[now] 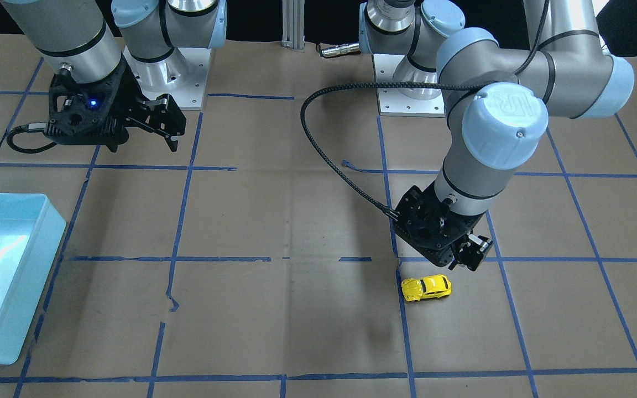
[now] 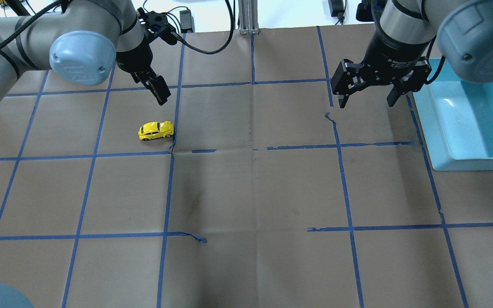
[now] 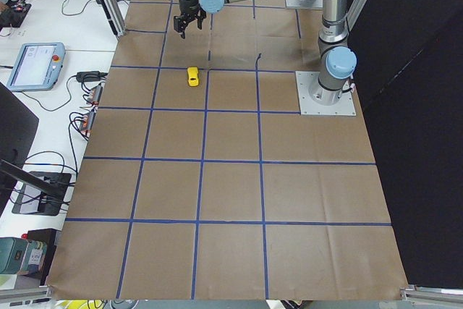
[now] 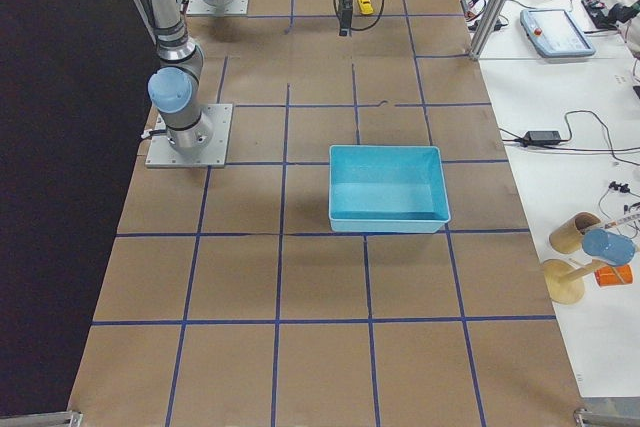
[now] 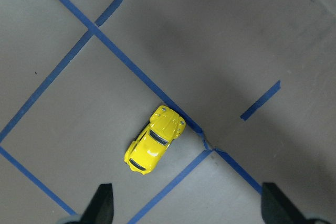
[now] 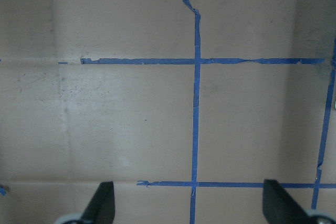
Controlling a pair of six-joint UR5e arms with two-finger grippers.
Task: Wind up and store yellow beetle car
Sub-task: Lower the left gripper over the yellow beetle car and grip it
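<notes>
Hovering near the yellow beetle car, upright on the table by a tape crossing, the left fingers stood wide and empty; so did the right fingers; the reach seemed in hand; next, centring and lowering astride it.

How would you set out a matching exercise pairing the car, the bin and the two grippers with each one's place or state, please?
Things:
1. yellow beetle car
2. blue bin
3. left gripper
4. right gripper

Places or states:
A. open, over bare table near the bin
B. empty, on the robot's right
C. open, hovering near the car
D. on its wheels, beside a tape line

Pairs: 1-D, 2-B, 3-C, 4-A.
</notes>
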